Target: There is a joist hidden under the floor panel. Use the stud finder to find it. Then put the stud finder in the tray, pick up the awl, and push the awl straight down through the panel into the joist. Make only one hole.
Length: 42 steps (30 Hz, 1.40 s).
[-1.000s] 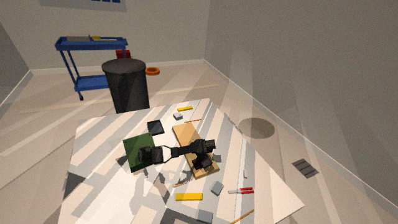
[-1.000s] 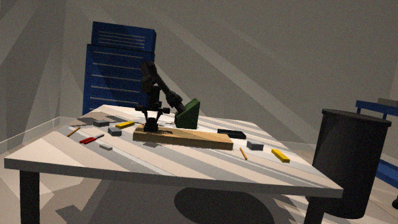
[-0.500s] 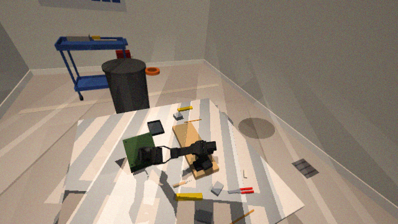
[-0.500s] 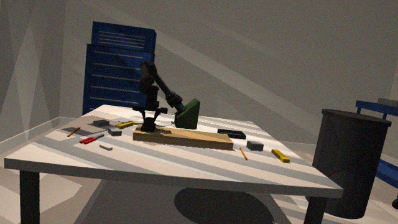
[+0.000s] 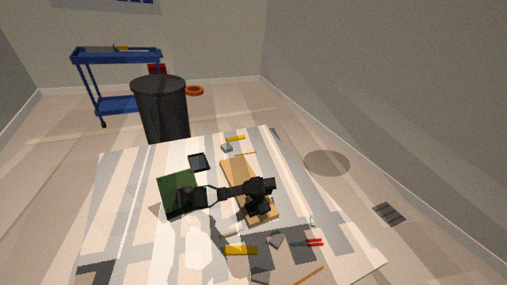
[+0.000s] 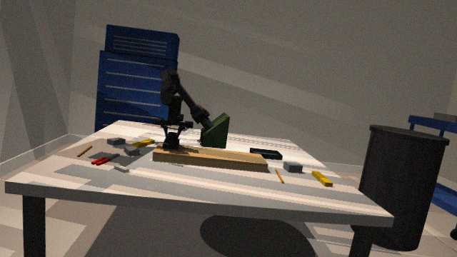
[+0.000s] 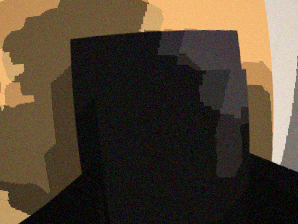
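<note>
The floor panel (image 5: 230,170) (image 6: 221,158) (image 7: 215,15) is a long light-wood board on the table. My gripper (image 5: 257,199) (image 6: 171,135) (image 7: 166,160) is shut on the dark stud finder (image 5: 256,210) (image 6: 171,143) (image 7: 150,120), which stands upright at the panel's near end in the top view, the left end in the exterior view. It is on or just above the panel's top; any tiny gap cannot be told. Its display is not visible. The awl (image 5: 229,234), with a tan handle and thin shaft, lies on the table beside that end. The black tray (image 5: 199,162) (image 6: 265,153) is empty.
A green block (image 5: 176,186) (image 6: 218,132) stands at the arm's base. Yellow bars (image 5: 241,250) (image 6: 322,178), grey blocks (image 5: 276,240) (image 6: 293,166), red-handled pliers (image 5: 314,244) (image 6: 101,161) and orange sticks (image 5: 310,275) (image 6: 279,175) lie around the panel.
</note>
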### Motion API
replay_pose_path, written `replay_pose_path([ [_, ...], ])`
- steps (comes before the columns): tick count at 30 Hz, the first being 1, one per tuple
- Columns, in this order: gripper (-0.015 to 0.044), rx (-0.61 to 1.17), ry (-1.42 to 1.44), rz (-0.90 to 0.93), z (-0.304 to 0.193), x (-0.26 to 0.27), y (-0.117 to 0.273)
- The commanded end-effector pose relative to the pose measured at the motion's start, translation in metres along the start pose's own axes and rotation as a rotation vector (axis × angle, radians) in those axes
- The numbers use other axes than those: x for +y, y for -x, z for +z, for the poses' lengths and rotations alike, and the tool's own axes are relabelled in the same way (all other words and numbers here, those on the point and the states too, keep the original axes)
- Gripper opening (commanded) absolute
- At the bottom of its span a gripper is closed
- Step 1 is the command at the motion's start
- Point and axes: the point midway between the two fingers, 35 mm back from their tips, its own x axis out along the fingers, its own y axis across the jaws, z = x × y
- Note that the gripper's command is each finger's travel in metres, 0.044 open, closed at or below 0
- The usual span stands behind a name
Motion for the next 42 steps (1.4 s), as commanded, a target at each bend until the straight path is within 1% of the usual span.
replay_pose_path([
  [1,0.0000,-0.020,-0.009,-0.005,0.012,-0.001,0.021],
  [12,0.0000,-0.019,-0.013,-0.015,0.024,-0.004,0.081],
  [18,0.0000,-0.023,0.010,-0.002,0.028,0.005,0.084],
  [21,0.0000,-0.032,0.066,0.031,0.037,0.028,0.083],
  [31,0.0000,-0.062,0.304,0.155,0.057,0.128,0.085],
  [42,0.0000,-0.082,0.571,0.268,0.049,0.240,0.096],
])
